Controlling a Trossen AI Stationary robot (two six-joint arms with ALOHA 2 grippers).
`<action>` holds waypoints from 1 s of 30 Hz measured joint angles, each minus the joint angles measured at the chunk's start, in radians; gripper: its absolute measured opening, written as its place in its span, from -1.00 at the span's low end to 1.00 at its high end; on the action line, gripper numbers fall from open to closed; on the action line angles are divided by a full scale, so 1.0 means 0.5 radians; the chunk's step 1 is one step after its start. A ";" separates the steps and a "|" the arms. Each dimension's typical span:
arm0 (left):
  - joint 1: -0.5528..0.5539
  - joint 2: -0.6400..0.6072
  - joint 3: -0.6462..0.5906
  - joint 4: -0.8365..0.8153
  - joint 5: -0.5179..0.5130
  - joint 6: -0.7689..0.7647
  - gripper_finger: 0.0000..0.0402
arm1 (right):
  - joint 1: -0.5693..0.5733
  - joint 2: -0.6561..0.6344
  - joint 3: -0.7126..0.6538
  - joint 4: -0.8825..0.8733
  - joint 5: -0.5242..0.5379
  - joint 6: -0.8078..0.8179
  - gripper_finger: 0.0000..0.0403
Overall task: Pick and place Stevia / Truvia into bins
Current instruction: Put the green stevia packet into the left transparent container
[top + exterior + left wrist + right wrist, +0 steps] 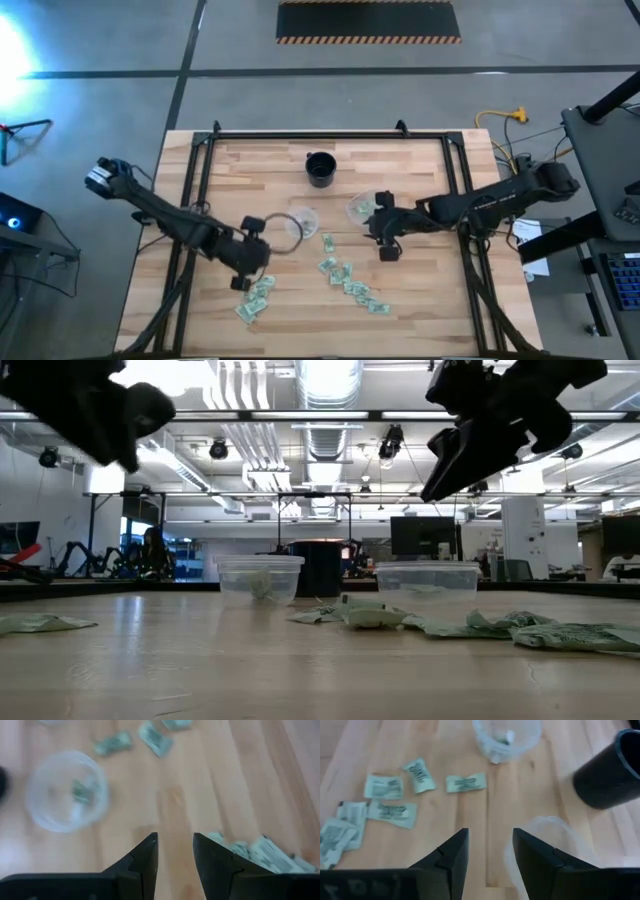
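Observation:
Green-and-white Stevia packets lie flat on the wooden table in a middle cluster [345,280] and a near-left cluster [255,300]. Two clear cups stand upright, one at mid-table [298,225] and one to its right [362,208]. Each has a packet inside [80,792] [506,737]. My left gripper [255,262] hangs open above the table, between the left cup [65,790] and the near-left packets [267,854]. My right gripper [378,232] is open too. It hangs high over the table [470,455], next to the right cup [550,845], with nothing between its fingers.
A black round cup [320,168] stands behind the two clear cups, toward the far edge. A black metal frame [330,135] runs along the table's far and side edges. Bare wood lies between the clear cups and the packet clusters.

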 joint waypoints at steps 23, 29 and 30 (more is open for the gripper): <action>-0.122 0.637 -0.009 0.128 0.259 -0.306 -0.47 | 0.261 0.163 -0.002 0.133 0.008 0.195 -0.35; -0.104 0.656 -0.075 0.173 0.296 -0.323 -0.47 | 0.261 0.162 -0.002 0.140 0.009 0.197 -0.35; -0.098 0.653 -0.096 0.208 0.316 -0.336 -0.47 | 0.261 0.162 -0.002 0.139 0.008 0.197 -0.35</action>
